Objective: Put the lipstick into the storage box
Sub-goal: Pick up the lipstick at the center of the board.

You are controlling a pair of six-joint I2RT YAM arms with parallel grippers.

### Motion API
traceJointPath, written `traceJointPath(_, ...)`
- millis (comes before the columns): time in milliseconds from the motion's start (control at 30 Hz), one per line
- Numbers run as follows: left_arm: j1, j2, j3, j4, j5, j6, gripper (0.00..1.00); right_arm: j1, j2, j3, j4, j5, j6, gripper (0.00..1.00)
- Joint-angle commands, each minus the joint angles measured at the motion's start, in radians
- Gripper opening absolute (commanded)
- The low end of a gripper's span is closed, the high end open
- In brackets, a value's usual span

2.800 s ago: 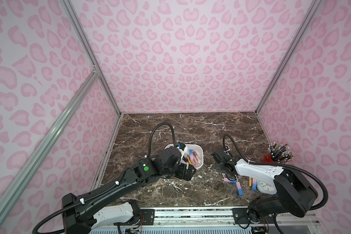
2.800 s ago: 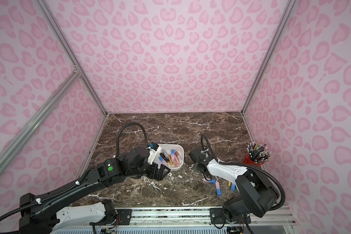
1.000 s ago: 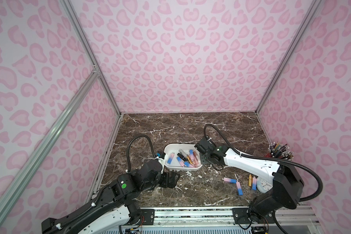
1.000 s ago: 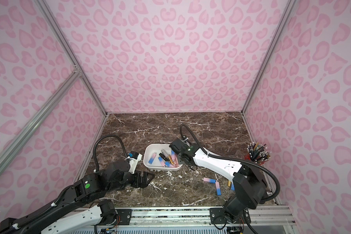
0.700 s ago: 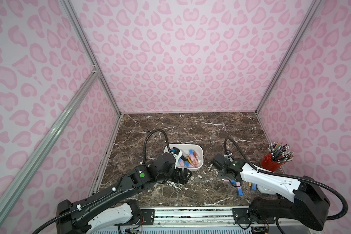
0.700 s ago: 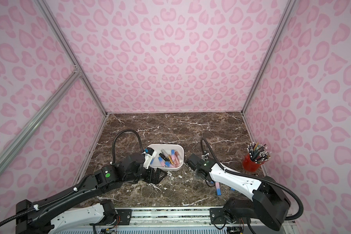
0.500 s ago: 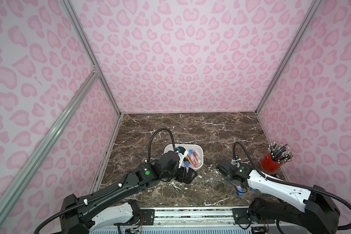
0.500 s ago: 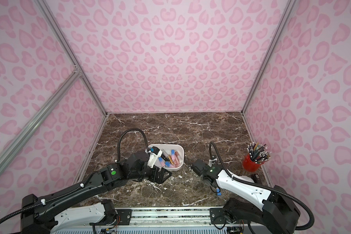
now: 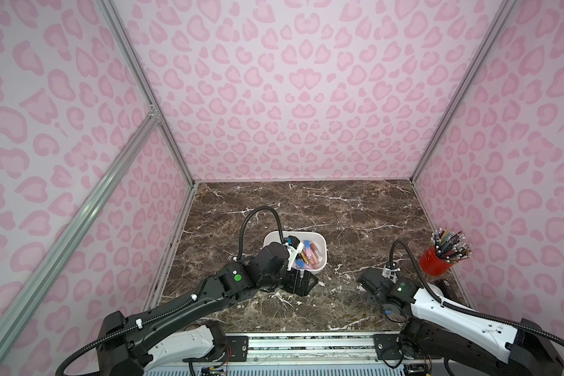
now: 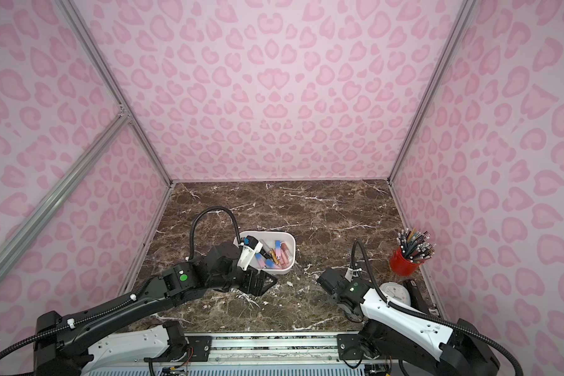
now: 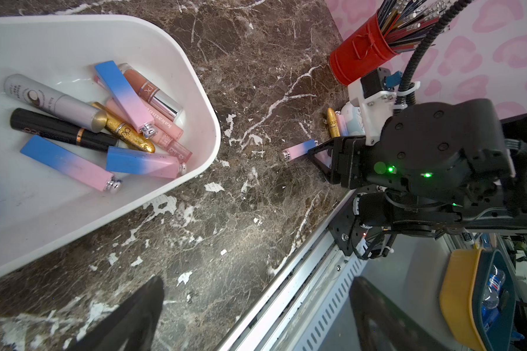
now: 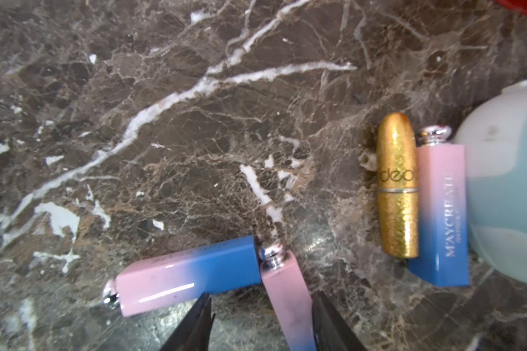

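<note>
1. Right wrist view: the right gripper [image 12: 261, 299] has its jaws apart, one finger on each side of a pink-and-blue lipstick [image 12: 286, 301] lying flat on the marble table [image 12: 195, 136]. A gap shows between one finger and the tube, so it is straddled, not clamped.
2. The silver cap of that lipstick touches the blue end of a second lipstick [image 12: 186, 273], which lies crosswise to it.
3. Near them a gold lipstick [image 12: 397, 185] lies touching a third pink-and-blue lipstick [image 12: 438, 212], which is just beside a pale round object [image 12: 511, 188].
4. Left wrist view: the left gripper [image 11: 256, 285] has its jaws spread wide with nothing between them, over bare marble just beside the storage box [image 11: 209, 130].
5. The storage box holds a heap of tubes [image 11: 125, 100]: pink-and-blue, gold, black and silver ones.
6. In both top views the box sits mid-table with the left wrist over its near corner. The right arm and the straddled lipstick are at the front right, well apart from the box, and a red cup of pencils [image 9: 432, 262] stands by the right wall.
</note>
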Motion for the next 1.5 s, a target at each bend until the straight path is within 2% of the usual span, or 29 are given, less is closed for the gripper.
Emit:
traceJointPath(0,0.001,0.002,0.002,0.036,0.009,0.01,0.98,-0.002,-0.015,-0.007,0.006,-0.004,0.015,0.56)
traceJointPath(167,0.001,-0.008,-0.007,0.039,0.003,0.005,0.98,-0.004,0.009,0.009,0.022,-0.014,-0.01,0.56)
traceJointPath(667,0.002,-0.078,-0.043,0.007,-0.04,-0.003,0.98,-0.001,0.213,0.101,0.145,-0.073,-0.074,0.54)
traceJointPath(900,0.004,-0.096,-0.05,-0.011,-0.054,-0.003,0.98,0.014,0.294,0.145,0.167,-0.087,-0.091,0.5)
traceJointPath(1200,0.004,-0.102,-0.052,-0.013,-0.065,-0.001,0.98,0.068,0.248,0.111,0.147,-0.077,-0.044,0.43)
traceJointPath(1367,0.004,-0.101,-0.055,-0.006,-0.059,-0.006,0.98,0.074,0.299,0.113,0.167,-0.093,-0.047,0.42)
traceJointPath(1467,0.004,-0.108,-0.056,-0.011,-0.063,-0.008,0.98,0.082,0.327,0.132,0.163,-0.087,-0.051,0.34)
